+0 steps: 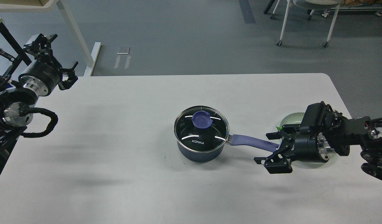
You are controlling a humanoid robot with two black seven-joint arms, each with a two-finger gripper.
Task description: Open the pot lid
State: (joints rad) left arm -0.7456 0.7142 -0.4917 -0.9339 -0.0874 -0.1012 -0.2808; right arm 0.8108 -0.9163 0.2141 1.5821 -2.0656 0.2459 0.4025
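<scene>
Lid (202, 127) is seen seated flat on the pot (200, 148), approx. mid-table, slightly right of centre, so the task is judged not yet begun: nothing lifted, knob untouched. Left to do: knob to be reached, gripped, lid raised and set aside.

Lid: clear glass disc w/ metal rim, blue-purple knob (202, 119) at centre, white "KONKA" lettering near the front edge; light streaks are reflected in the glass. Pot: small, dark navy, black inside seen thru the glass, lavender-blue handle (252, 142) pointed to the right.

Right gripper (272, 151) is held with fingers spread apart, nothing clamped, at the handle's far end; the handle tip lies between the fingers, contact can't be told. A pale green plate (291, 118) is partly hidden behind that arm.

Left gripper (44, 40) is parked at the table's (116, 155) far left corner, well apart from the pot; its fingers are spread wide open, nothing held.
</scene>
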